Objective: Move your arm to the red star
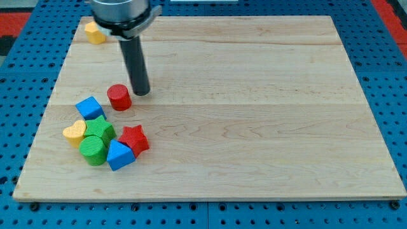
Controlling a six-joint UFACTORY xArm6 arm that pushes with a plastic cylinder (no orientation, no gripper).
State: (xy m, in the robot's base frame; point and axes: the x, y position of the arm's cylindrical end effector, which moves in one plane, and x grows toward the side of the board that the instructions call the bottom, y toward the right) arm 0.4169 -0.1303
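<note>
Nearest the view's bottom: blue triangular block [120,155] and green cylinder [93,150], side by side and touching at the lower edge of the cluster on the view's left.

Target next: red star [134,139], just right of the cluster, touching the blue triangular block below-left of it and close against the green star [100,129]. Its right side faces open wooden board [254,114].

Yellow heart [74,132] on the cluster's left edge, against the green pieces. Blue cube [89,108] sits at the cluster's top, touching or nearly touching the green star; can't tell which.

Further up: red cylinder [119,97], standing apart from the cluster. My tip [141,92] is on the board just right of that cylinder, very near it; contact can't be confirmed. There is no pincer on this rig, just the straight rod, so nothing to be apart or clamped.

Farthest: a yellow block [95,32] near the top-left corner, shape unclear, partly behind the arm housing.

Status, my read: task not done. The tip is well above the red star in the view, with bare board between them. Remaining move is a slide toward the view's bottom, slightly left. The path looks free; the red cylinder sits off to the left of that line. Main risk is overshooting and nudging the star into the blue triangular block.
</note>
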